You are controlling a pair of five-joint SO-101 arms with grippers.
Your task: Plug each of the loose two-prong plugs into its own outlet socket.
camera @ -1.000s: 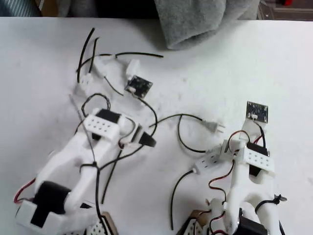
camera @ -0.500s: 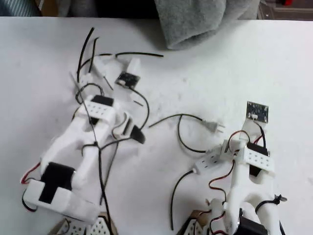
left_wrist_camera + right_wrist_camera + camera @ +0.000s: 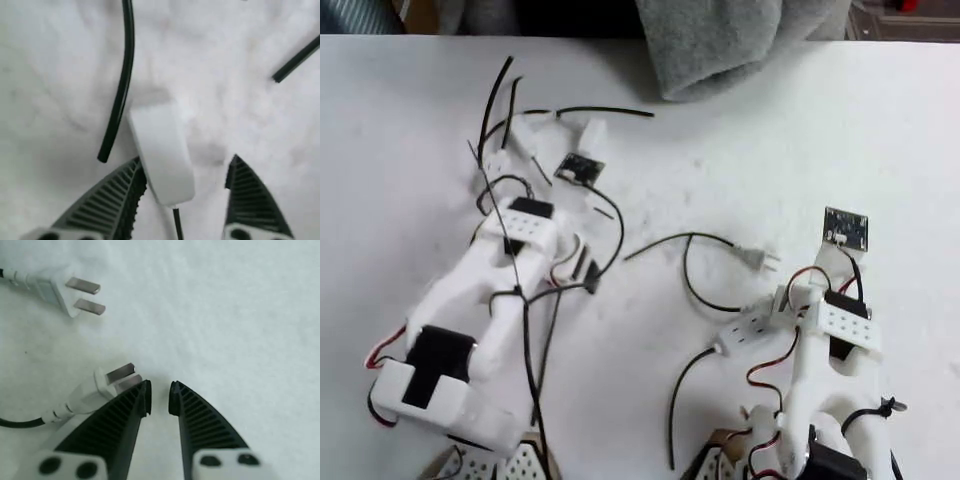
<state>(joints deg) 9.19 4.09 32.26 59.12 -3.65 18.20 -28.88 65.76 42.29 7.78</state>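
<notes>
Remote session, two arms at the white table [image 3: 880, 130]. I take the loose plug [image 3: 754, 258] at mid-table as my landmark.

Well apart from that plug, on the left arm's side, my left gripper [image 3: 186, 164] stands wide open around a white block [image 3: 160, 145]. One finger is against the block's side and the other is clear of it. A thin wire leaves the block's near end. I cannot tell whether it is a plug body or a socket.

My right gripper [image 3: 160, 392] hangs near the landmark plug, on the arm-base side, with a narrow gap between its fingers and holding nothing. A second plug [image 3: 107, 382] lies just beside one of its fingers, prongs pointing past the tip.

To do this step well, I judge the left should centre on the block before closing so it is not pushed sideways. It should grip the long flat sides and leave the wire free. The right needs to open wider, shift over the second plug's body and clamp behind the prongs, leaving them bare for insertion.

The table looks slightly rough and matte. Beyond the left arm, far from the landmark plug, lie small white pieces [image 3: 520, 135], possibly the sockets, among black cable offcuts [image 3: 605, 111]. A grey cloth [image 3: 740, 45] drapes over the far edge.
</notes>
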